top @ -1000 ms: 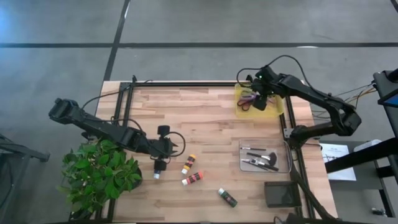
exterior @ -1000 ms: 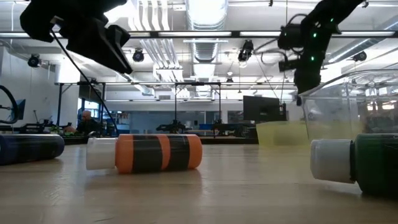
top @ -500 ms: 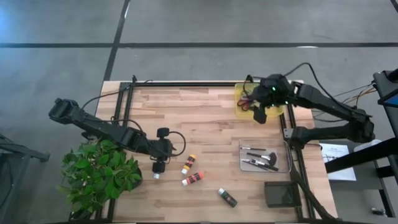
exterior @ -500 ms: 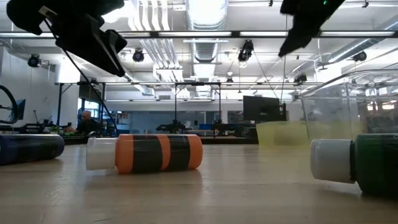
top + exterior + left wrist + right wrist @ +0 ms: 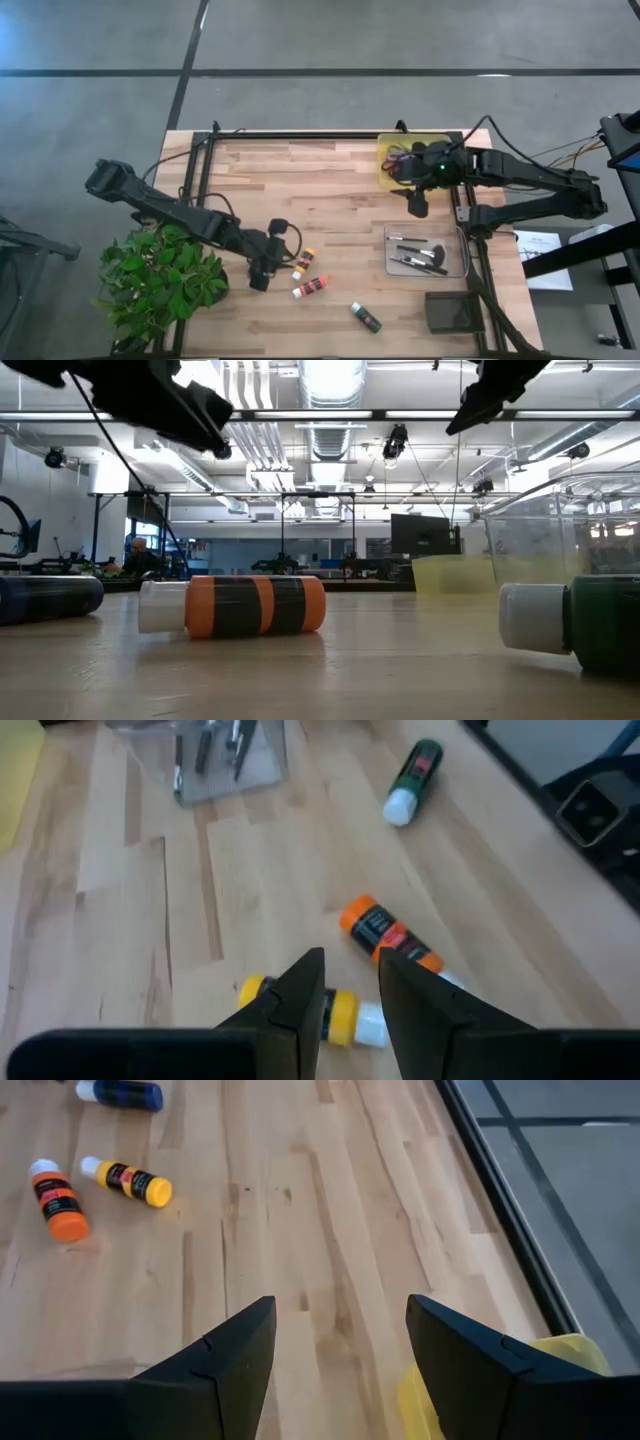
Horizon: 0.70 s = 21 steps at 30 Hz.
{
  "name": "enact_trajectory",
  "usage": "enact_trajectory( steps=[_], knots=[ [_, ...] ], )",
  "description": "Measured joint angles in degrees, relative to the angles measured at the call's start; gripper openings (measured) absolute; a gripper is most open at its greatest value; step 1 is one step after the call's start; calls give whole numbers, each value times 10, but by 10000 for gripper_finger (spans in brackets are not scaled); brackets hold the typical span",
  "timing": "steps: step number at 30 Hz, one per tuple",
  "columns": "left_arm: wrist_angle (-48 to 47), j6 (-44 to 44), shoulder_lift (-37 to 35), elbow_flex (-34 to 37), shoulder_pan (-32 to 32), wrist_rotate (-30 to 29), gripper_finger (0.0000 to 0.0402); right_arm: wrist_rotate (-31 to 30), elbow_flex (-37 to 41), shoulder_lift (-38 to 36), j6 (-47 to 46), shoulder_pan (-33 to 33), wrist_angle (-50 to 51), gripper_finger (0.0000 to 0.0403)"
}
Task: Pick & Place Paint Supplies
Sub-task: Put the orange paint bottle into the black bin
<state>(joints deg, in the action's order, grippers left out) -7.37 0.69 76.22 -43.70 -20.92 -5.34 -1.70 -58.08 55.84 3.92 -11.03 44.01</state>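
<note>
Yellow is the colour nearest your left tool (image 5: 350,995): the yellow paint tube (image 5: 330,1011) lies on its side on the wooden worktop (image 5: 340,200) just ahead of the tips, with the orange tube (image 5: 390,938) a little farther out and to one side, and the green tube (image 5: 410,782) well beyond both. The left tool's fingers stand a narrow way apart with nothing between them, so you look to be in the approach to a pick, not yet in the grasp. A dark blue tube (image 5: 120,1093) lies apart from the others on the far side of the left tool. Your right tool (image 5: 340,1350) hangs with its fingers wide apart and empty, just off the edge of the yellow bin (image 5: 415,160), which already holds scissors; the clear tray (image 5: 427,250) with the dark brushes sits nearer the worktop's front edge from it. For the next move, I judge you should spread the left fingers a little, line them across the yellow tube's body, and come down squarely, since a round tube lying flat may roll away. The potted plant (image 5: 160,280) stands close beside the left arm, so mind your elbow.
</note>
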Motion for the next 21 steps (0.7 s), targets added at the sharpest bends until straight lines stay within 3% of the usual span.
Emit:
enact_trajectory(
  steps=[10,21],
  knots=[
    [40,-10,103,0,-2,-1,104,3,0,8,-1,4,-16,225],
    [62,-87,135,0,-32,22,104,2,0,8,-8,21,-29,225]
  ],
)
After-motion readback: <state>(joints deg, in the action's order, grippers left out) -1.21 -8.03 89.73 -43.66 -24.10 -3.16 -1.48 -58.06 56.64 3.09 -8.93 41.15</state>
